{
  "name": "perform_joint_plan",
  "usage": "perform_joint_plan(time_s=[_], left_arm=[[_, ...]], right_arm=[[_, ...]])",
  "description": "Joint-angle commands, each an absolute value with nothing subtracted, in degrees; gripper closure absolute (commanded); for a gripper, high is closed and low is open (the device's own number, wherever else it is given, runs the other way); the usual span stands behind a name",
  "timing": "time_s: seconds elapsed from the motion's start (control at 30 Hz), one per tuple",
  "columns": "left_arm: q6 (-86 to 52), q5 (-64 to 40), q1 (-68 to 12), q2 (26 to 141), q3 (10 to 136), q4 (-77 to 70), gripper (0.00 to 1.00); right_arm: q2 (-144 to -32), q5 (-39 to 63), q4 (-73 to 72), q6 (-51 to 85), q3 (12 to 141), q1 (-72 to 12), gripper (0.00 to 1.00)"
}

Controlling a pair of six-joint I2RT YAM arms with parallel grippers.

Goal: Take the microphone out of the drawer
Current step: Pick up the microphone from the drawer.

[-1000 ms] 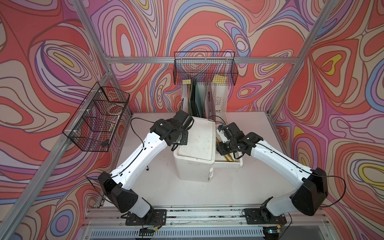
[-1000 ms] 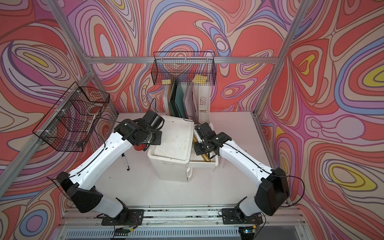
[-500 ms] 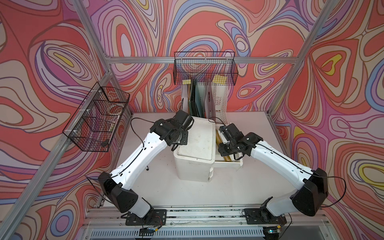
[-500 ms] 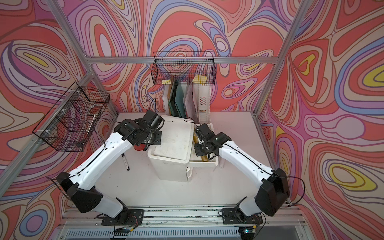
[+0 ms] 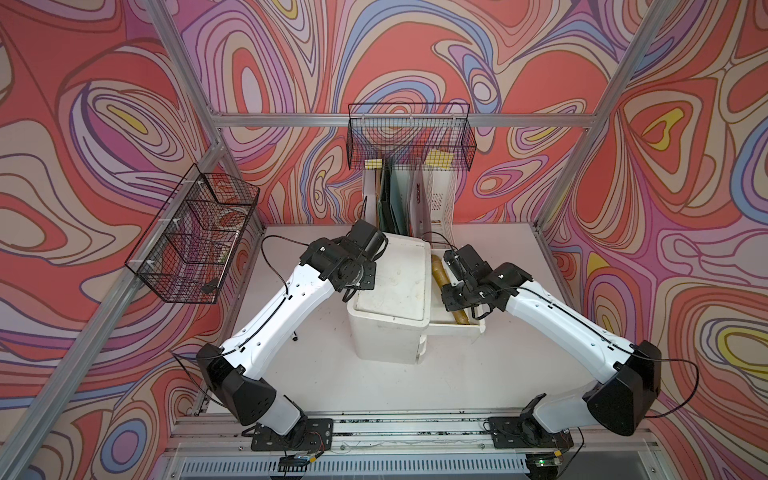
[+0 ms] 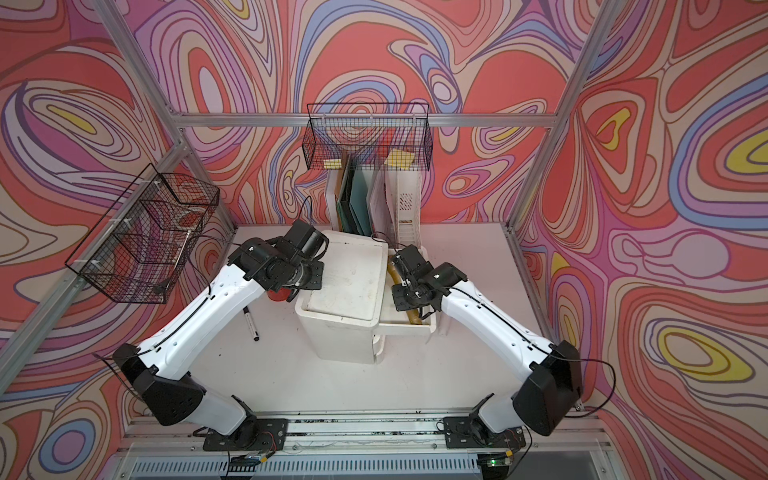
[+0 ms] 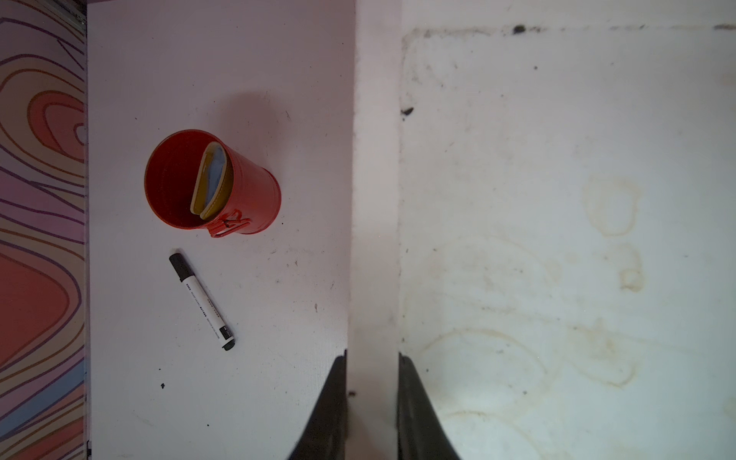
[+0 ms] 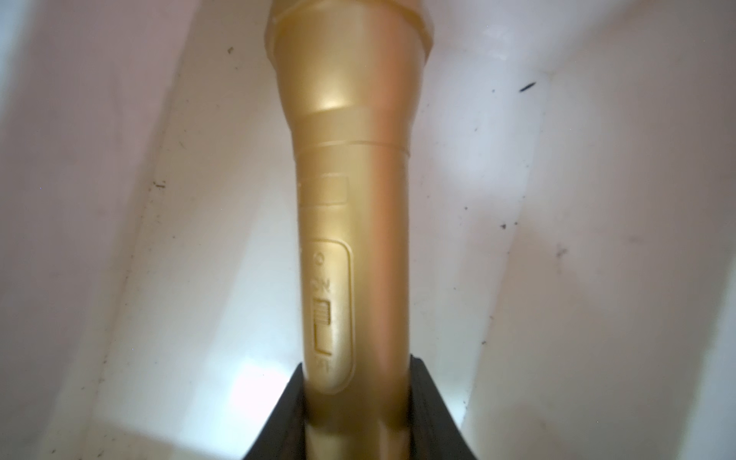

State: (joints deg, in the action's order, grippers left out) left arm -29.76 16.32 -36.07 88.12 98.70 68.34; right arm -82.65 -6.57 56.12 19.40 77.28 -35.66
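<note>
A gold microphone [image 5: 439,270] [image 6: 393,270] lies lengthwise in the open top drawer [image 5: 453,332] of a white drawer unit [image 5: 390,282]. In the right wrist view my right gripper [image 8: 356,370] is shut on the microphone [image 8: 354,199] handle, just below its on/off switch, with a black finger on each side. The drawer's white floor shows under it. My left gripper [image 7: 372,358] is shut on the raised rim along the unit's left top edge. In both top views the wrists hide the fingers of both grippers.
A red cup [image 7: 255,199] holding a yellow item and a black-capped marker [image 7: 202,302] sit on the table left of the unit. White file holders [image 5: 415,199] stand behind it. Wire baskets hang on the back wall [image 5: 409,137] and the left wall [image 5: 191,237].
My right gripper's jaws have closed in on the microphone handle. The left arm has not moved.
</note>
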Motion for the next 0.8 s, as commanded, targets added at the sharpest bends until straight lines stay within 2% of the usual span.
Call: perform_joint_plan(time_s=[0.0,0.77], left_arm=[[-28.1,24.08,-35.07,87.94,97.43,73.7,1.0],[-28.56,23.91,-35.07,87.76,97.13,73.8,1.0]], right_arm=[[-80.53,-10.06,54.94,22.8,80.02,-34.98,0.94],[-75.57,-12.0,53.25,24.11,82.14,-34.99,0.97]])
